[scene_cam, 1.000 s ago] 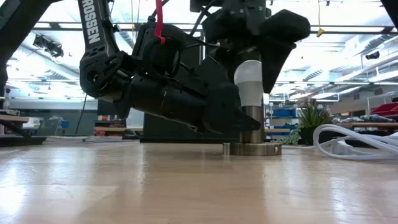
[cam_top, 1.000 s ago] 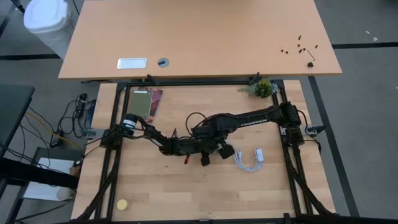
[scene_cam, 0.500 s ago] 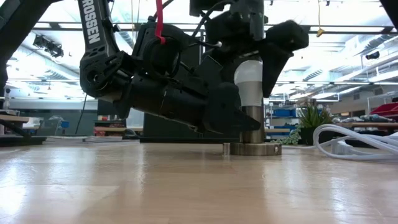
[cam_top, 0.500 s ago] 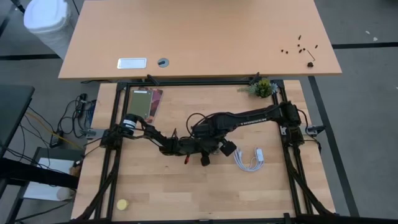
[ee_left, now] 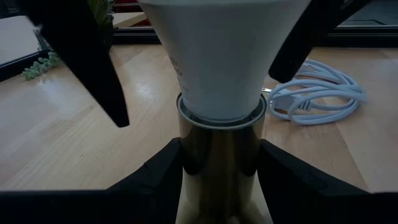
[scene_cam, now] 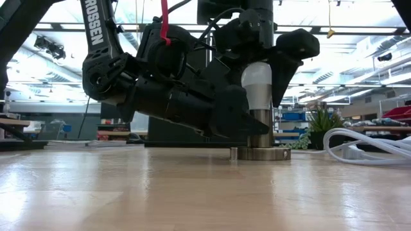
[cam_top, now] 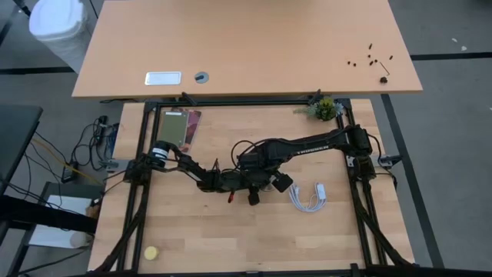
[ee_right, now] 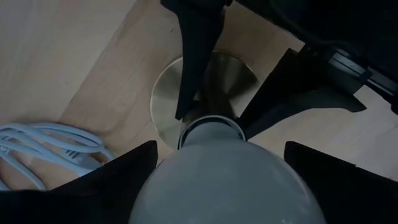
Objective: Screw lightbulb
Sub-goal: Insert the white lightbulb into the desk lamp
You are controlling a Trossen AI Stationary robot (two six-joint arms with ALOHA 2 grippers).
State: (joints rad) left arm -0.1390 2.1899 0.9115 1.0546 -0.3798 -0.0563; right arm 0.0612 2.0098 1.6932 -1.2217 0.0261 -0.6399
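Black fingers of your right gripper (scene_cam: 260, 61) come down from above and sit on both sides of the lightbulb (scene_cam: 258, 83). They are open around its white round top. Right under that gripper, the lightbulb stands straight up. Its fat end points up and its screw end points down, so its long line goes up and down.

Below the lightbulb is the shiny metal socket (scene_cam: 260, 131), and the screw end is already down inside it. You can see the white glass meet the socket rim in the left wrist view. Your left gripper (ee_left: 221, 165) is low, just under the right one. Its fingers press on the socket tube from two sides and hold it steady on the wooden table (scene_cam: 192, 192).

So the bulb is in its place. What is left, I think, is more turning until it is tight. You cannot tell from here how tight it is.

Off to the side, away from both grippers, lies a white cable (cam_top: 309, 198).
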